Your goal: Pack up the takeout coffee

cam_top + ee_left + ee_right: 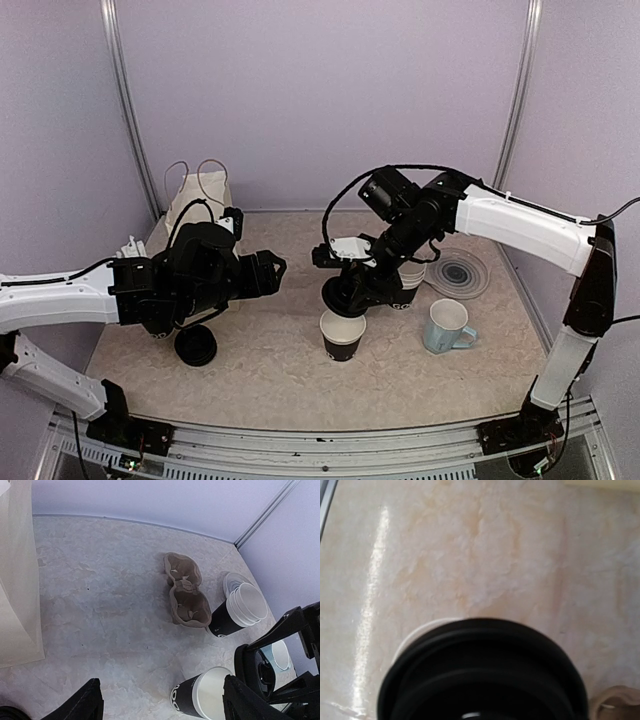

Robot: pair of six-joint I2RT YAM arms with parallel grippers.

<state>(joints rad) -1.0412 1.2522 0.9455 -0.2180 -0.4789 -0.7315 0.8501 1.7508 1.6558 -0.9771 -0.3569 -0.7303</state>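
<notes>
An open black paper cup point(342, 335) with a white inside stands at mid-table; it also shows in the left wrist view point(202, 697). My right gripper point(350, 292) holds a black round lid point(480, 675) just above it. The lid fills the lower middle of the right wrist view and hides the fingers; the cup's white rim point(420, 632) peeks out behind it. A stack of black cups point(408, 285) point(240, 611) stands behind. A second black lid point(195, 345) lies on the table below my left gripper point(270, 270), which is open and empty point(162, 705).
A brown pulp cup carrier point(186, 592) lies beside the cup stack. A light-blue mug point(447, 327) stands right of the cup. A round plate point(458, 273) lies at the back right. A white paper bag point(197, 200) stands at the back left.
</notes>
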